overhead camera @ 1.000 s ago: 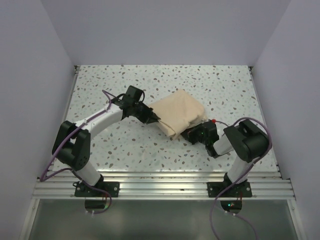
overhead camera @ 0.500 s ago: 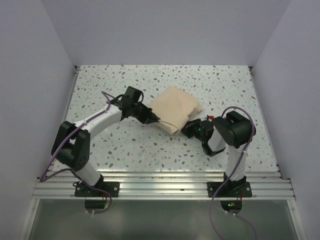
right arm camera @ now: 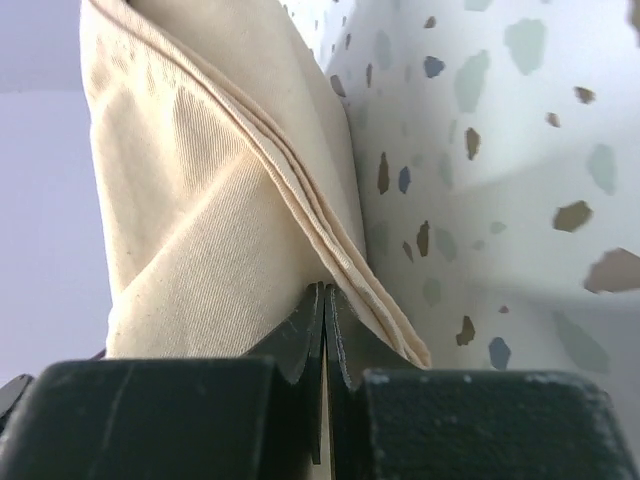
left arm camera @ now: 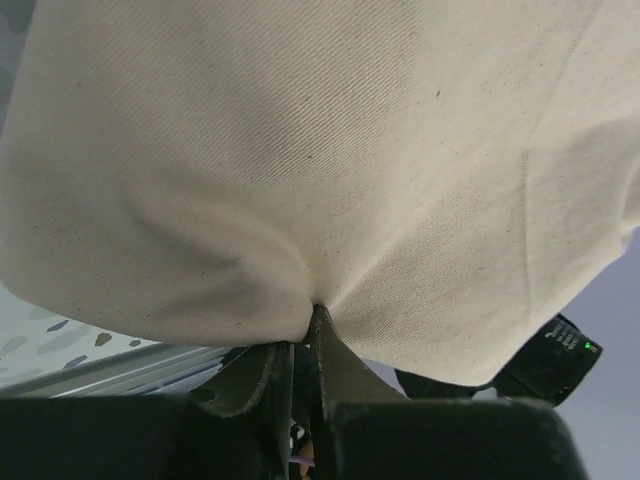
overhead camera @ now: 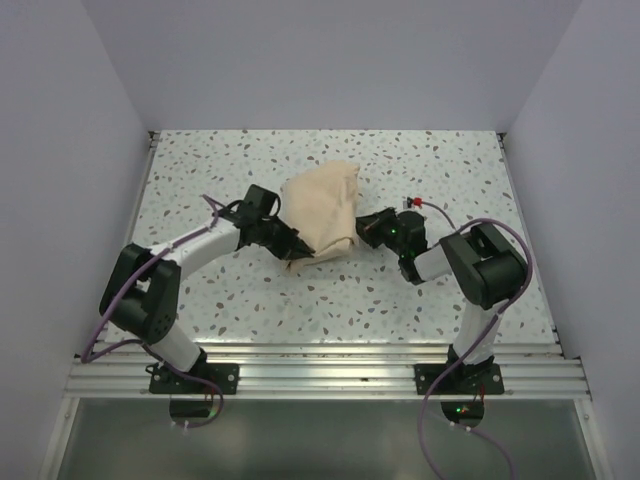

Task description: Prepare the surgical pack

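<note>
- Nearest to me, both arm bases are bolted to the metal rail (overhead camera: 320, 378) at the near edge. A purple cable (overhead camera: 105, 318) loops off the left arm (overhead camera: 195, 243).
- The right arm (overhead camera: 480, 268) is folded up tight near the right side, with its wrist pointing left.
- A bit further in, the left gripper (overhead camera: 292, 250) is at the near-left corner of the beige cloth (overhead camera: 322, 205). On my left wrist cam the fingers (left arm camera: 322, 345) are pressed together on a pinch of fabric, and the cloth puckers right at the tips.
- The right gripper (overhead camera: 362, 228) is at the cloth's right edge, just beside it. The right wrist cam shows its jaws squeezed together, nipping the stitched hem where the folded layers meet.
- So the cloth is a bunched, folded bundle held between the two grippers, roughly mid-table and slightly left of centre. Its far corner points away from me. I honestly can't tell if its underside is touching the table or hanging just off it.
- No tray, instruments or gauze show up in my views.
- Past the cloth it's just the speckled table (overhead camera: 450, 165) running to the far wall (overhead camera: 330, 60).
</note>
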Controlling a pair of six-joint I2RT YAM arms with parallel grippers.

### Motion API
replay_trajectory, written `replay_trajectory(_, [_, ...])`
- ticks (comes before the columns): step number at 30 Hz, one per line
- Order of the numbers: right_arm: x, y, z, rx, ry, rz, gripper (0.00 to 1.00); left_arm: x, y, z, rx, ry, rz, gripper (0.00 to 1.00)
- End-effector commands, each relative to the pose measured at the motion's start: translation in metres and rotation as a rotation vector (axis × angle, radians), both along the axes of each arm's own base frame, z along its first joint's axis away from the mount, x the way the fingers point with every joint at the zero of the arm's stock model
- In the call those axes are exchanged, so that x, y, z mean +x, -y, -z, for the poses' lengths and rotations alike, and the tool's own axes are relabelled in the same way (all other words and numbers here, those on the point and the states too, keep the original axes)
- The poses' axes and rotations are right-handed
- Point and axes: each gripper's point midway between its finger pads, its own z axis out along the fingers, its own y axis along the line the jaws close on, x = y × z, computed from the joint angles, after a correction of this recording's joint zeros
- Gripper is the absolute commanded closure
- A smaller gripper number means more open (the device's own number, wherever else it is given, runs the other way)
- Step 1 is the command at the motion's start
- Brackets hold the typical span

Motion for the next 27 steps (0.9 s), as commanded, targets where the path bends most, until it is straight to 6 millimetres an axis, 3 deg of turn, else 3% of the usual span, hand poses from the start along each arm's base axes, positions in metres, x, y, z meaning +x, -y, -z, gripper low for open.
replay_trajectory(1, [0.005, -0.018, -0.053, 0.039, 0.148, -0.086, 1.0, -0.018, 0.013, -0.006, -0.083, 0.033, 0.145, 1.0])
replay_trajectory(9, [-0.01, -0.011, -0.018, 0.005, 0.076, -0.1, 1.0, -0.031, 0.007, 0.036, -0.044, 0.062, 0.236, 1.0])
replay_trajectory(16, [-0.02, -0.014, -0.002, -0.077, 0.024, -0.168, 1.0, -0.046, 0.011, 0.064, -0.01, 0.102, 0.382, 1.0])
replay_trajectory(17, [-0.022, -0.014, -0.008, -0.088, 0.035, -0.179, 1.0, -0.048, 0.01, 0.067, 0.01, 0.101, 0.395, 1.0])
replay_trajectory(22, [-0.045, 0.018, 0.022, -0.314, -0.145, -0.17, 1.0, -0.054, -0.012, 0.08, 0.147, 0.109, 0.43, 1.0])
replay_trajectory(27, [-0.057, 0.062, 0.032, -0.457, -0.255, -0.157, 0.89, -0.055, -0.042, 0.086, 0.277, 0.094, 0.396, 1.0])
